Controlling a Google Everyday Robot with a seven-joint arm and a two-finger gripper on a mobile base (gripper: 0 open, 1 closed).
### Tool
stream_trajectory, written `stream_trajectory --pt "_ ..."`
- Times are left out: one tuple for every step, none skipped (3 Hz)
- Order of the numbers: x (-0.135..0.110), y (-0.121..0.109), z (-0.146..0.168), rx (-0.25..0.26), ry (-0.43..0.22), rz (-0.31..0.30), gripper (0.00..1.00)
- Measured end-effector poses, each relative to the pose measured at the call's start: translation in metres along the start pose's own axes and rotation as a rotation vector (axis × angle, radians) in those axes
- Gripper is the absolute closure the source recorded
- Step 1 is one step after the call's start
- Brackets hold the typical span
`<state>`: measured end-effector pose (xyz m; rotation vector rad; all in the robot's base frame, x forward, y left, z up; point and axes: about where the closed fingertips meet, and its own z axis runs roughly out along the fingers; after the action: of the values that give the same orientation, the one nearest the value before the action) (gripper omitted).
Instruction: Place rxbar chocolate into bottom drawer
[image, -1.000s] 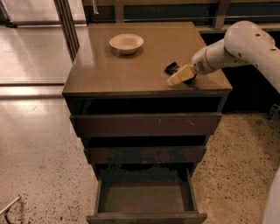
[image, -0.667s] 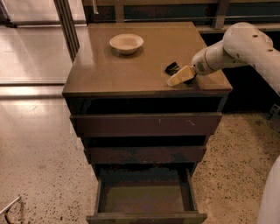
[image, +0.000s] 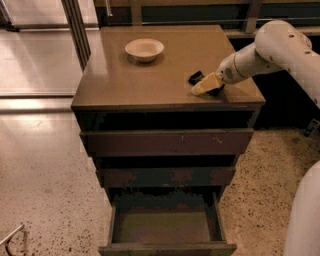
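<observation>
the rxbar chocolate (image: 196, 77) lies flat on the cabinet top (image: 160, 80), near the right front corner. it is a dark wrapper, partly hidden under the gripper (image: 205, 85). the gripper is down on the bar, its pale tip covering the middle. we cannot tell whether it has clamped the bar or only rests over it.

we judge the step in hand to be the pickup. a flat wrapper on a smooth top slips easily, so we would make sure of a firm hold across the bar's narrow width before raising it. we would then lift straight up rather than drag it toward the edge.

the beige bowl (image: 144, 49) sits well apart at the back left and is no obstacle. the two upper drawer fronts (image: 167, 142) stand between the top and the goal. the bottom drawer (image: 165, 227) is pulled out below them, its olive floor bare. we would carry the bar forward past the cabinet's front edge, lower it outside those fronts, and release it low over the drawer floor, inside the side walls.
</observation>
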<state>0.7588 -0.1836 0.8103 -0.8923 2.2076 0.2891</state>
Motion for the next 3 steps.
stream_trajectory --pt "-0.003 0.005 -0.006 -0.032 0.025 0.039 0.68" --pt "-0.008 0.013 -0.017 -0.062 0.034 0.053 0.91" --pt "-0.012 0.021 -0.026 -0.087 0.040 0.060 1.00"
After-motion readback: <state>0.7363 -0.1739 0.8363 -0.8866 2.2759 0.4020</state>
